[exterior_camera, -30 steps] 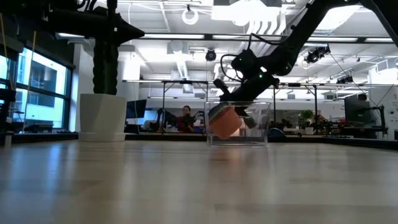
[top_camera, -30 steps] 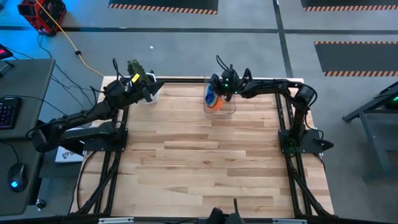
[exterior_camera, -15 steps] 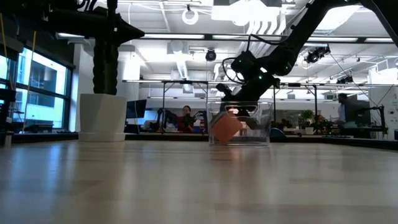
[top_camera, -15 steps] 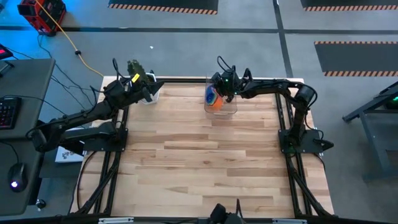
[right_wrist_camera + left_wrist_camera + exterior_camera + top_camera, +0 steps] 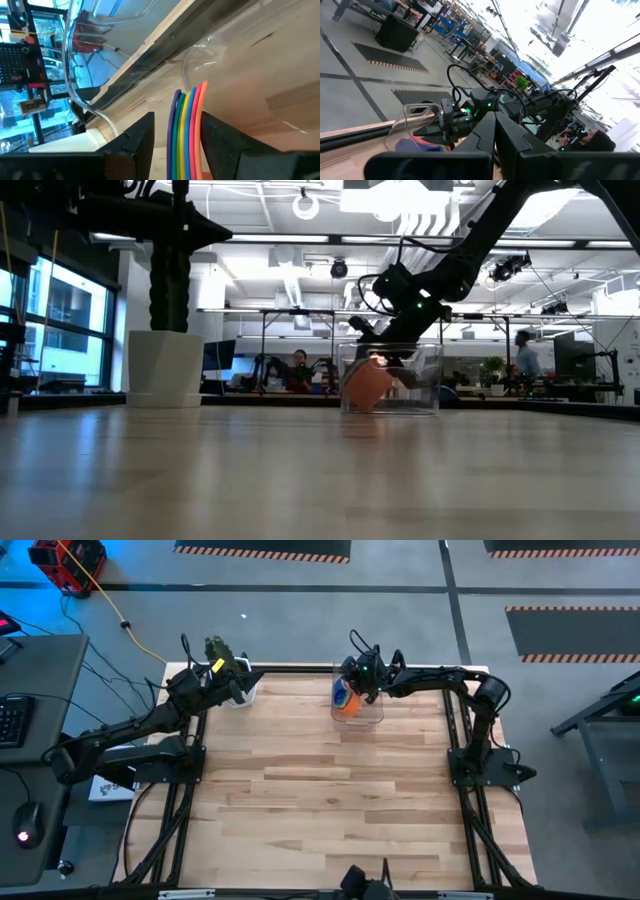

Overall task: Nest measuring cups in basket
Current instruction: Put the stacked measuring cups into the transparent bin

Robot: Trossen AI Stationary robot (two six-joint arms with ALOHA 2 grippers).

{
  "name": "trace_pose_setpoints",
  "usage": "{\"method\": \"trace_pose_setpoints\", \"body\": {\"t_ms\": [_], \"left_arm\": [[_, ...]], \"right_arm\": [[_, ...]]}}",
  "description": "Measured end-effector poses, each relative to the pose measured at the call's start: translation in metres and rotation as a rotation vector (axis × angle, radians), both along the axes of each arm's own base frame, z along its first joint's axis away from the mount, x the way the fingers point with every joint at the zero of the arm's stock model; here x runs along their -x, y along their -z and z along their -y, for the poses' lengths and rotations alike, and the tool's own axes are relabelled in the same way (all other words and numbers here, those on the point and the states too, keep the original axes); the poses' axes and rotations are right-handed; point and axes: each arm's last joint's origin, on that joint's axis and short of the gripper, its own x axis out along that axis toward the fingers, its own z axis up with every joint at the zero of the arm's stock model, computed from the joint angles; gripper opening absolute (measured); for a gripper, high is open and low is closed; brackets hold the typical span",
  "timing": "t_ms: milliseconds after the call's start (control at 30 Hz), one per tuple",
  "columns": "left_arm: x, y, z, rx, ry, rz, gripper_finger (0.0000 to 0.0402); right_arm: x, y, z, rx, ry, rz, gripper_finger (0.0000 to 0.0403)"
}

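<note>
At the far edge of the wooden surface (image 5: 320, 790), the clear basket (image 5: 358, 700) stands right of centre, and the nested measuring cups (image 5: 345, 697) lie inside it as one stack, tipped on their side, orange outermost with blue toward the far end. From table level the orange cup shows as a tilted block low in the basket, touching or just above its floor. The right end effector (image 5: 358, 680) reaches into the basket from the right side of the surface, directly over the stack. In the right wrist view its two dark fingers (image 5: 135, 137) stand apart on either side of the stacked handles, whose rainbow edges rise between them; a gap shows on the left side only, so the end effector is open around the handles and not pinching them. The left end effector (image 5: 243, 688) waits at the far left corner, just beside the white pot (image 5: 165, 367), well apart from the basket, its fingers (image 5: 490, 137) pressed together with nothing between them.
</note>
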Motion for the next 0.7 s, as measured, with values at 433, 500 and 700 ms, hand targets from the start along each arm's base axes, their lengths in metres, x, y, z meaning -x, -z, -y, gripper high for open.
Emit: {"method": "trace_pose_setpoints", "body": {"t_ms": [433, 500, 700], "left_arm": [[-0.0001, 0.0, 0.0002, -0.009, 0.007, -0.005, 0.0], [-0.0001, 0.0, 0.0002, -0.008, 0.008, -0.005, 0.0], [-0.0001, 0.0, 0.0003, -0.009, 0.01, -0.005, 0.0]], "right_arm": [[0.0037, -0.0021, 0.0021, 0.011, 0.002, -0.022, 0.0144], [0.0041, -0.0016, 0.0018, 0.011, -0.003, -0.031, 0.0144], [0.0052, -0.0002, 0.0013, 0.06, -0.043, -0.093, 0.0144]]}}
